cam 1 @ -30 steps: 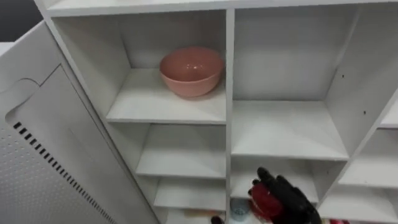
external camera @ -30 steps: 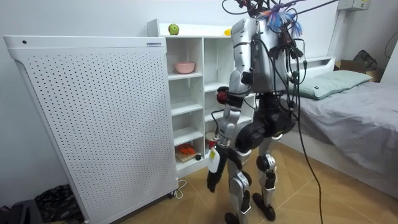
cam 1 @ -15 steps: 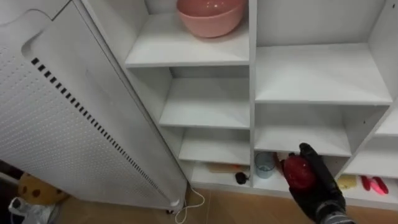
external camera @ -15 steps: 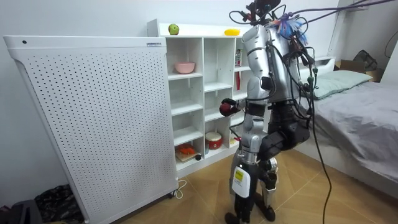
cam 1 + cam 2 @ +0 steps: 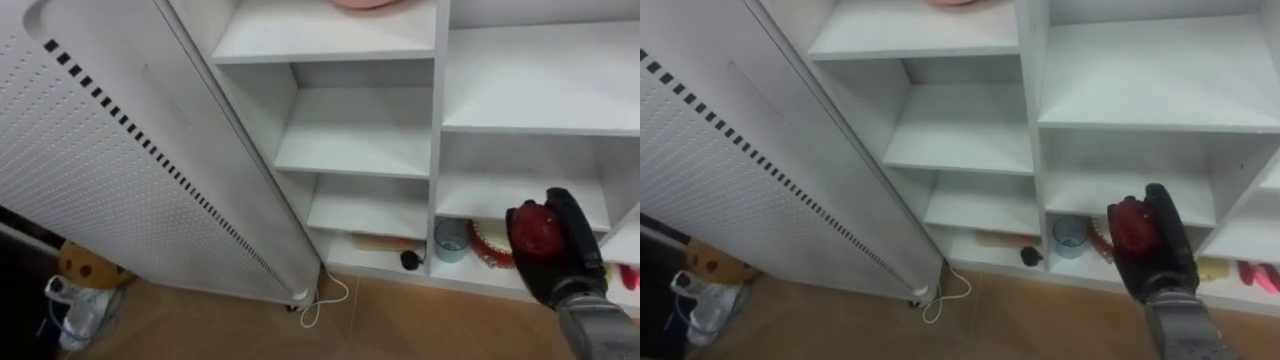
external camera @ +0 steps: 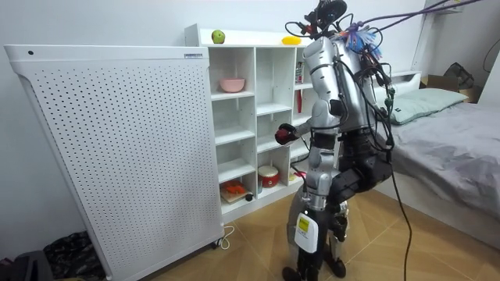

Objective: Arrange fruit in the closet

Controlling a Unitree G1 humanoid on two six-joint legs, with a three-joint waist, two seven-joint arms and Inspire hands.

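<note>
My right hand (image 5: 572, 265) is shut on a round red fruit (image 5: 538, 228) and holds it up in front of the lower right compartments of the white closet (image 5: 358, 162). The room view has the fruit (image 6: 283, 136) at the closet's middle height, just outside its open front. I stand close to the closet, facing it. A pink bowl (image 6: 231, 84) rests on an upper left shelf. On the closet's top lie a green apple (image 6: 218, 36) and a yellow fruit (image 6: 291, 40).
A big perforated white panel (image 5: 110, 170) stands beside the closet on my left. The bottom shelves hold a blue cup (image 5: 450, 240), a red-and-white round container (image 5: 488, 245), a small dark ball (image 5: 408, 260) and a flat board (image 5: 378, 243). A bed (image 6: 445, 129) is behind me.
My view has tipped down from the bowl shelf to the lower shelves and floor. In the room view I have shifted to the right and turned. The red fruit stays in my right hand.
</note>
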